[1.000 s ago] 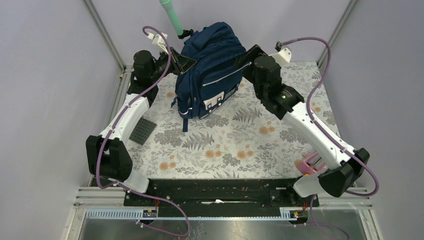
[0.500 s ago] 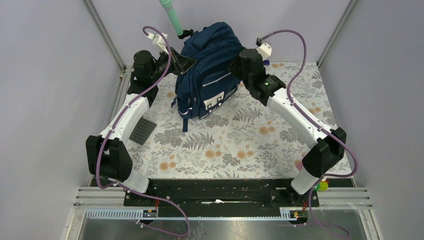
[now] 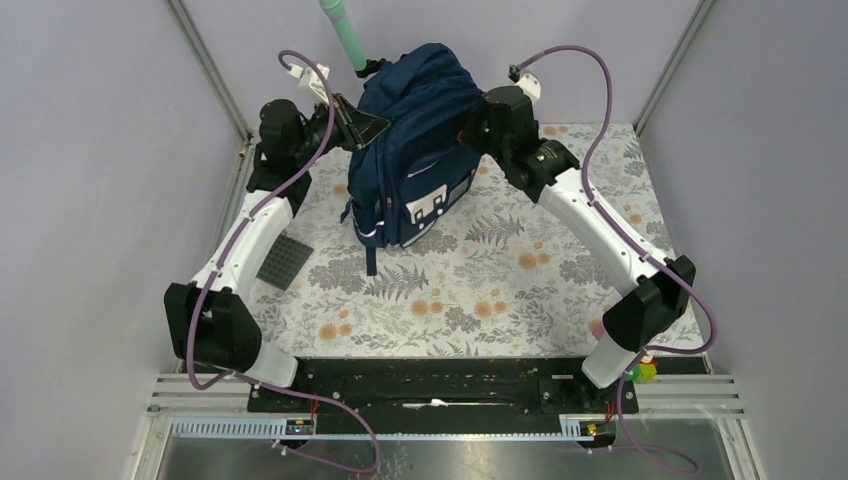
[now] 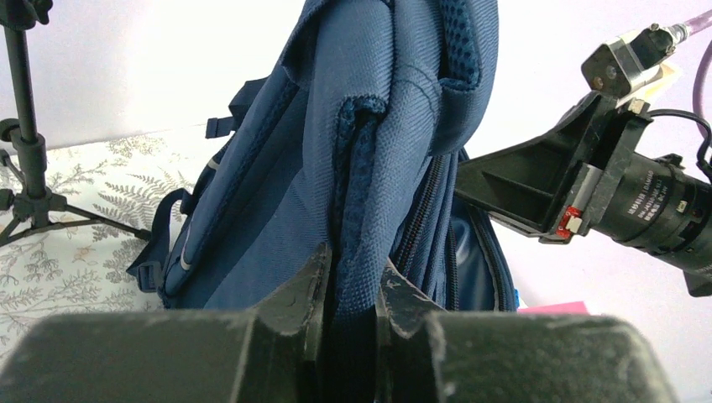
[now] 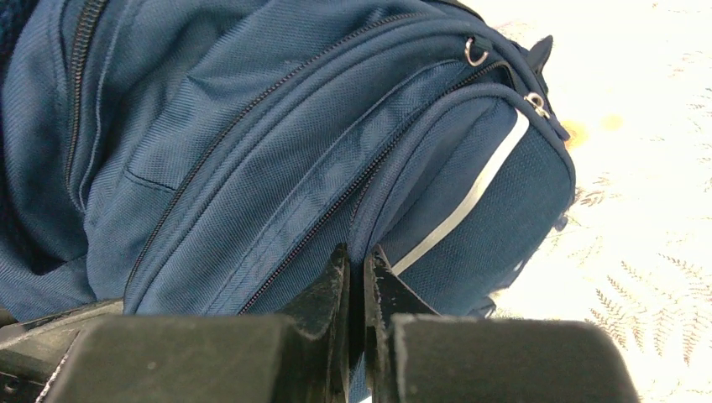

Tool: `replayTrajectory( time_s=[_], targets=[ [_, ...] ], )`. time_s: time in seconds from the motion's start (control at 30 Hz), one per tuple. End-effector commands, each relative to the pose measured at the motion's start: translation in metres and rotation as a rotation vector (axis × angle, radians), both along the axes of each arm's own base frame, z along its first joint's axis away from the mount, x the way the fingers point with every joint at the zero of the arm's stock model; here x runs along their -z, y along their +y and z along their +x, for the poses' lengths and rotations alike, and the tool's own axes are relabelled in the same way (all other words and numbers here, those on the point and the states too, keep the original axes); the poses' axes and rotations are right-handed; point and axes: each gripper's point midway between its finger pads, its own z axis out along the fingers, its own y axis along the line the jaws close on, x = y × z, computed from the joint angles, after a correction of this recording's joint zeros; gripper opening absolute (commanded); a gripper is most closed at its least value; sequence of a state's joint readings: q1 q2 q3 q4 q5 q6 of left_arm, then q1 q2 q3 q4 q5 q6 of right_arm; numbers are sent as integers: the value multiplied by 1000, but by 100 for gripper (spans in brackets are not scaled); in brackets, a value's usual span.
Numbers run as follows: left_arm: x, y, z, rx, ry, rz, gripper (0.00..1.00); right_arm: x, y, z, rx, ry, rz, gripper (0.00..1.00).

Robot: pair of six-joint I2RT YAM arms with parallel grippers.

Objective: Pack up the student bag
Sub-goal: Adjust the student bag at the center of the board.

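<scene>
The student bag (image 3: pixel 415 140), a large navy backpack with pale reflective strips, stands tilted at the back middle of the flowered table. My left gripper (image 3: pixel 368 122) is at its left side. In the left wrist view the left gripper (image 4: pixel 353 260) is shut on a padded mesh edge of the bag (image 4: pixel 395 101). My right gripper (image 3: pixel 472 125) is against the bag's right side. Seen from the right wrist, the right gripper (image 5: pixel 354 256) pinches a fold of navy fabric (image 5: pixel 252 126) beside a zip, next to a reflective strip (image 5: pixel 470 201). The bag's inside is hidden.
A dark grey studded plate (image 3: pixel 285 262) lies flat on the table's left side. A teal pole (image 3: pixel 343 35) rises behind the bag, and a black tripod (image 4: pixel 29 168) stands beyond it. A small coloured object (image 3: pixel 645 372) sits by the right arm's base.
My right arm swung in to the bag's right side and its gripper went from open to shut on the fabric. The bag and left arm shifted slightly left.
</scene>
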State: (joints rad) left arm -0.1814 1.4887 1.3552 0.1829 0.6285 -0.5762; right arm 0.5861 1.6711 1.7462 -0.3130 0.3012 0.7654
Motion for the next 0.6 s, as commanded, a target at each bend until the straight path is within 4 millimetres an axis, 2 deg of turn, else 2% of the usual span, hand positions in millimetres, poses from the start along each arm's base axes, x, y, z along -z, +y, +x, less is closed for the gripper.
replayTrajectory(
  time_s=[0.0,0.27,0.4,0.57],
  targets=[
    [-145,10,-64,26,-411,-108,0,-110,13,-30,-123,-248,84,0],
    [-177,21,-75,-34,-519,-9,0,-143,42,-37,-229,-323,31,0],
    [-182,41,-67,-123,-532,43,0,-154,67,-38,-286,-354,28,0],
    [-173,61,-70,-183,-522,65,0,-140,99,-34,-342,-324,14,0]
  ],
)
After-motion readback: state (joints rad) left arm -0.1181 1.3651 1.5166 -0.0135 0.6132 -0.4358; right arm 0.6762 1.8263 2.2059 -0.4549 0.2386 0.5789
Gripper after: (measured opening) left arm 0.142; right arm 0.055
